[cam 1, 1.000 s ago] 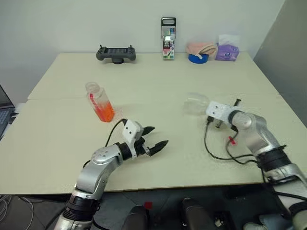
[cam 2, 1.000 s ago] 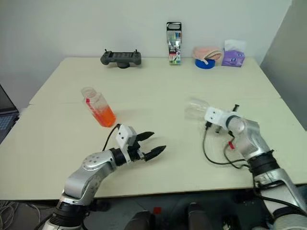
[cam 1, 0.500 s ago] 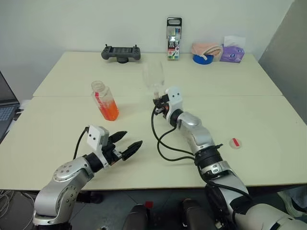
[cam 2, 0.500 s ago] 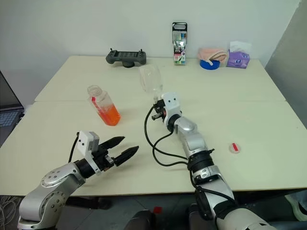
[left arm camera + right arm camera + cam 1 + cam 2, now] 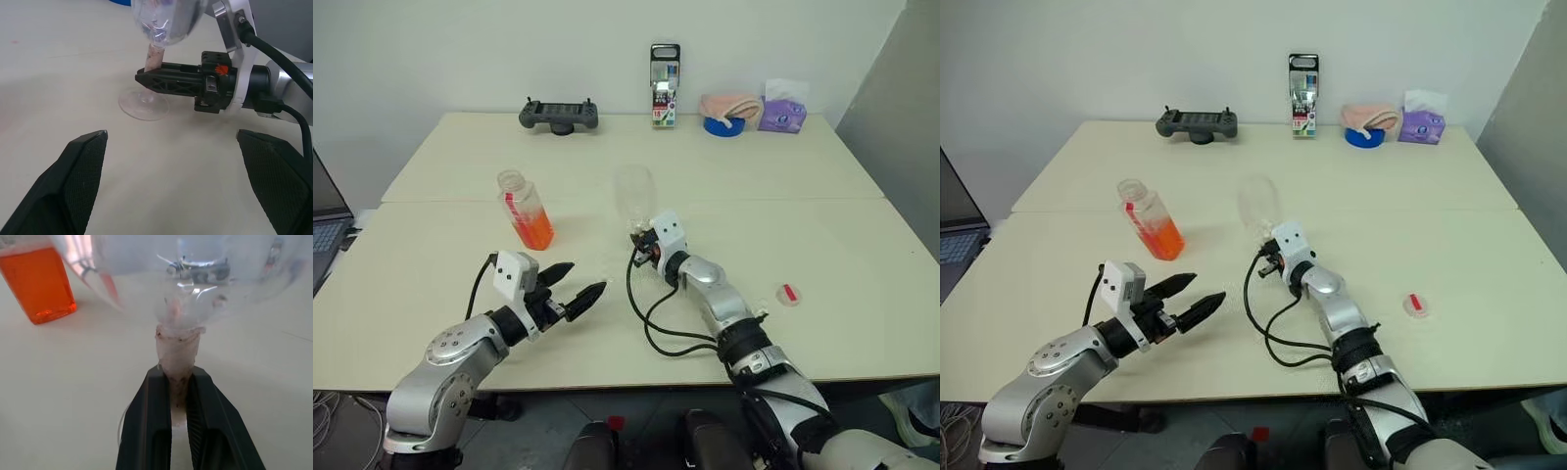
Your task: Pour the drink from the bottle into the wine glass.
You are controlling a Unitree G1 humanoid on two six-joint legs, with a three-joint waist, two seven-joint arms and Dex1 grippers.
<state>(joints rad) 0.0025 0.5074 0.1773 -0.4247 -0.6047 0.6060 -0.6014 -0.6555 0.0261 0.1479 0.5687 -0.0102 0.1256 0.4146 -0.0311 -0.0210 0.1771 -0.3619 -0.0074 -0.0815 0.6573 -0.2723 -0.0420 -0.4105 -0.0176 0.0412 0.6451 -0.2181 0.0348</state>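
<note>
Wine glass (image 5: 633,196) had been carried in and stood upright on the table (image 5: 822,245) near the uncapped bottle (image 5: 525,209), stem pinched in the right claw (image 5: 146,81). Left claw (image 5: 576,285) was spread wide, empty; bottle grasp judged next.

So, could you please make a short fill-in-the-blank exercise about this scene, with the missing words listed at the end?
1. The right gripper is shut on the ____ of the wine glass.
2. The drink in the bottle is ____ in colour.
3. The fingers of the left gripper are ____, holding nothing.
4. The bottle stands without its ____.

Missing words: stem; orange; open; cap
</note>
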